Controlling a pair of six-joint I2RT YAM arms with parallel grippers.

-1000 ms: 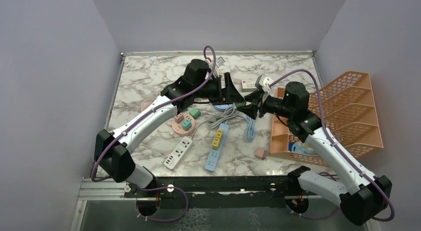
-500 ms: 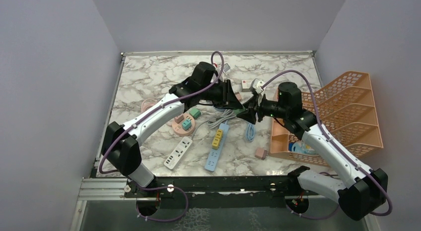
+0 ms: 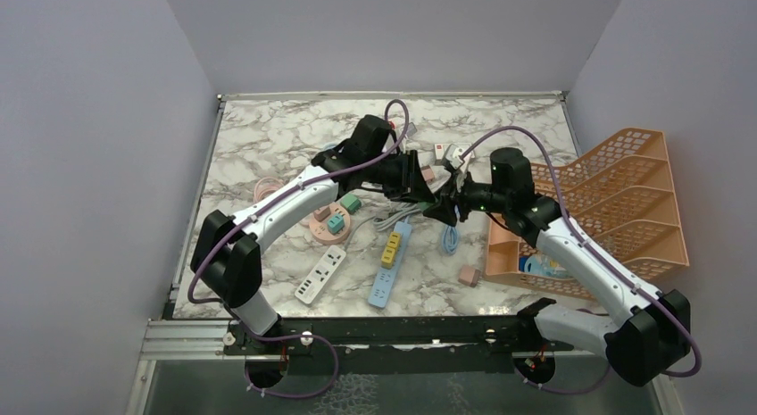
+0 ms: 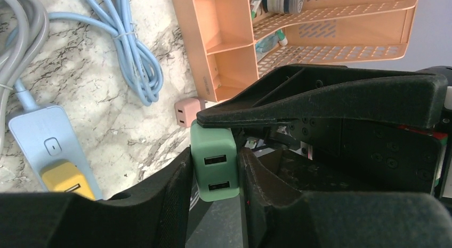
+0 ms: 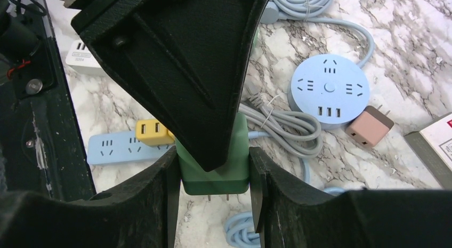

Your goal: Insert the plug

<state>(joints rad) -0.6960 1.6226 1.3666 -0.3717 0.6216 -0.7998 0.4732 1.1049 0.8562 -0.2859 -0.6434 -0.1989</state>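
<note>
**Me:** From above, I have the left hand (image 3: 425,193) and the right hand (image 3: 445,207) tip to tip in the air over the middle of the desk (image 3: 268,156). I can't make out what sits between them there. The blue power strip (image 3: 389,265) lies flat on the desk, a little toward the near edge from where they meet.

**Spotter:** And your left wrist camera?

**Me:** There I see the green plug (image 4: 214,168) pinched between my left fingers (image 4: 178,184), its USB face turned back at that camera. A right finger reaches over its top.

**Spotter:** So both have it?

**Me:** Yes. On the right wrist camera my right fingers (image 5: 166,189) clamp the same plug from both sides. Its prongs (image 5: 216,197) point back toward the right wrist, away from the left one.

**Spotter:** Which decides the move.

**Me:** I think so. The plug's long axis runs hand to hand, with the prongs leading out of the left grip. I judge the left arm should carry it down to the strip once the right lets go.
</note>
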